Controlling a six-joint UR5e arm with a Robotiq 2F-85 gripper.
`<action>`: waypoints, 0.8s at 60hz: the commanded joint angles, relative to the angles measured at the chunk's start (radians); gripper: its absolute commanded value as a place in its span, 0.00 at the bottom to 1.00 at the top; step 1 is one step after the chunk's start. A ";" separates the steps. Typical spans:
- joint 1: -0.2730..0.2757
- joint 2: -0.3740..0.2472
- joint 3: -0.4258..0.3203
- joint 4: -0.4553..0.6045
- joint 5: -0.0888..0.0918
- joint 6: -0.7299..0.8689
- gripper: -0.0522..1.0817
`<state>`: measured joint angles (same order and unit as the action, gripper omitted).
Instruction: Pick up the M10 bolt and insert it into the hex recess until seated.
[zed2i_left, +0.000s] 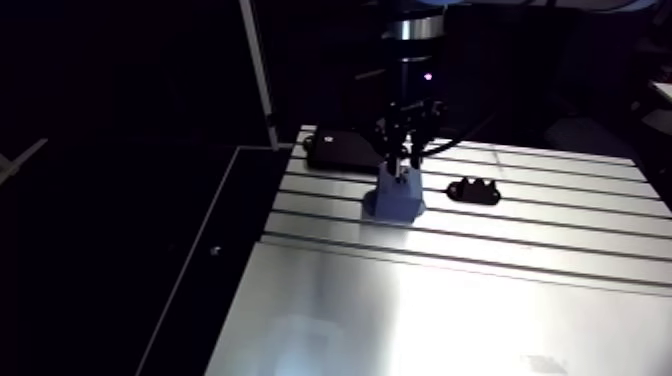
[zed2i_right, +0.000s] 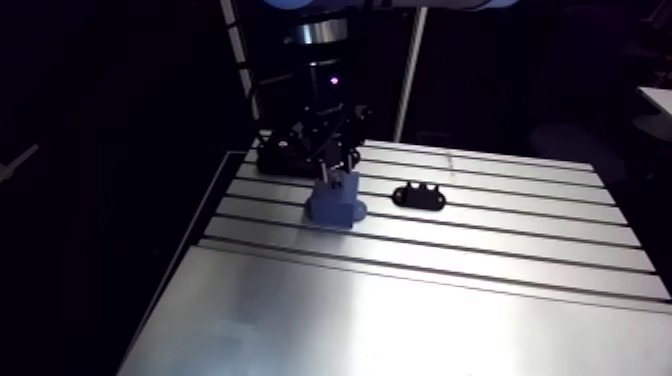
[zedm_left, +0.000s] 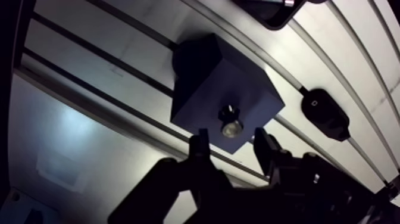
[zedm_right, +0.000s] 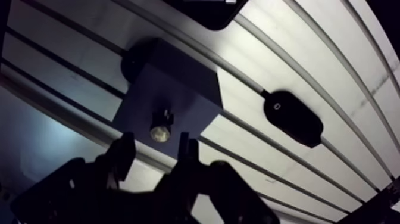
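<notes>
The black two-finger gripper (zedm_left: 231, 140) hangs just above a dark blue square block (zedm_left: 202, 83), its fingers (zedm_left: 200, 143) spread apart with a clear gap on either side of the silvery M10 bolt (zedm_left: 232, 127). The bolt stands between them in the block's top recess (zedm_left: 228, 111). A black oval part (zedm_left: 324, 113) lies beside the fingers on the slotted aluminium table (zed2i_left: 450, 300).

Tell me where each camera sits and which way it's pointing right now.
Arm view: stands fixed off the arm, looking down across the slotted table at the blue block; the wrist and gripper show at its top edge.
Wrist view: sits on the wrist, looking down past the gripper onto the blue block's top and the bolt; the two fingers, apart, show in it.
Shared: the blue block, the bolt and the small black fixture beside it.
</notes>
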<state>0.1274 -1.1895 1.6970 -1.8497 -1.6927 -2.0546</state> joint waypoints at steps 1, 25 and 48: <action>0.000 -0.003 0.002 -0.013 0.000 0.000 0.23; 0.000 -0.027 -0.004 -0.024 0.009 0.013 0.23; 0.000 -0.050 0.027 -0.033 0.015 0.240 0.28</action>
<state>0.1274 -1.2303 1.7023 -1.8755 -1.6820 -1.9481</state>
